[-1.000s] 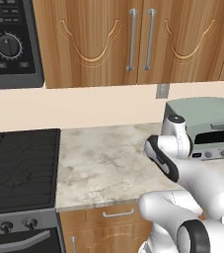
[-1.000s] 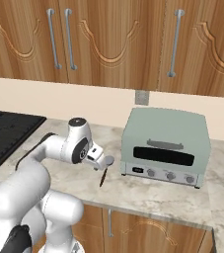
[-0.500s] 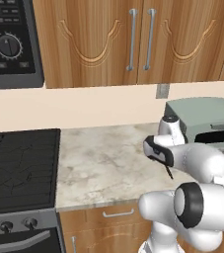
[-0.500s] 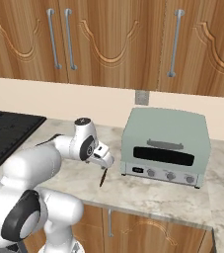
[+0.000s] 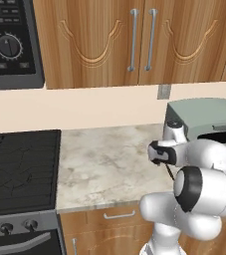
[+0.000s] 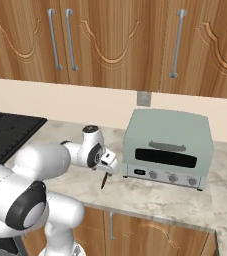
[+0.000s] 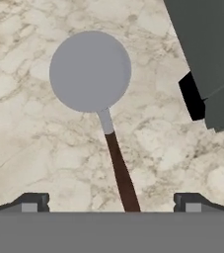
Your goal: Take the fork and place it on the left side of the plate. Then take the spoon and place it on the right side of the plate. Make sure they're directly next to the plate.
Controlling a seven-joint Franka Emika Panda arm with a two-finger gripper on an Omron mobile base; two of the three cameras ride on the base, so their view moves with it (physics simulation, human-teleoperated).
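The spoon (image 7: 114, 153) lies flat on the marble counter, its round grey bowl pointing away from the hand and its dark brown handle running back between my fingertips. My gripper (image 7: 111, 203) is open and hovers close over the handle end, its two tips wide apart on either side without touching it. From the base, the spoon (image 6: 103, 181) is a thin dark stick just below the gripper (image 6: 110, 166), left of the toaster oven. On the other side the gripper (image 5: 162, 160) hangs over the spoon (image 5: 169, 172). The fork and the plate are out of view.
A pale green toaster oven (image 6: 167, 147) stands close on the right of the spoon, and its dark corner (image 7: 209, 54) reaches into the hand view. A black stove (image 5: 20, 169) takes up the counter's left end. The counter's front edge (image 6: 135, 212) runs just below the spoon.
The arm has folded in and the hand has settled lower over the spoon's handle, closer to the toaster oven. The spoon has not moved.
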